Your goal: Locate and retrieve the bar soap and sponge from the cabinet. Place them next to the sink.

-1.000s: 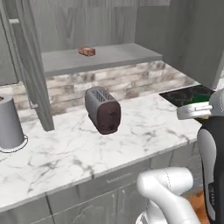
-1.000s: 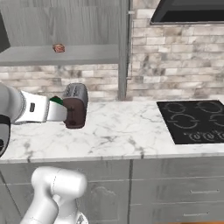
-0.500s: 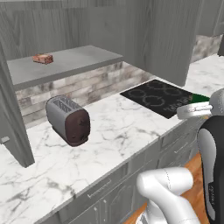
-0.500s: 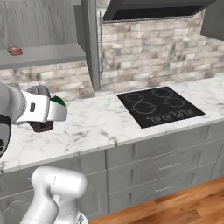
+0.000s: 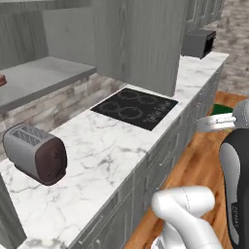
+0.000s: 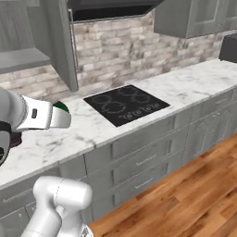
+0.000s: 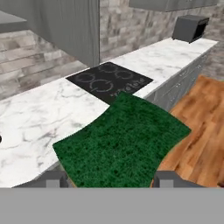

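One long white marble counter runs through the kitchen, with carved grey base cabinets under it and warm brown wood plank flooring in front. Above it hangs the grey wood-grain wall cabinet, standing open, with one flat grey shelf inside it. One black glass cooktop with four ring burners is set into the counter, and a dark range hood sits over it in the right base view. There are two small appliances on the counter: one rounded steel toaster with dark brown ends near the left edge of the left base view, and one dark boxy appliance at the far end. One small reddish-brown bar soap lies on the shelf at the very left edge of the left base view, well apart from the arm. One sponge, a flat rectangular block with a dark green top layer, fills the middle of the hand view, lying between the two dark fingertips of the gripper, which is clamped on it from both sides; it hangs out over the counter's front edge and the floor, and its green edge peeks past the wrist in both base views.
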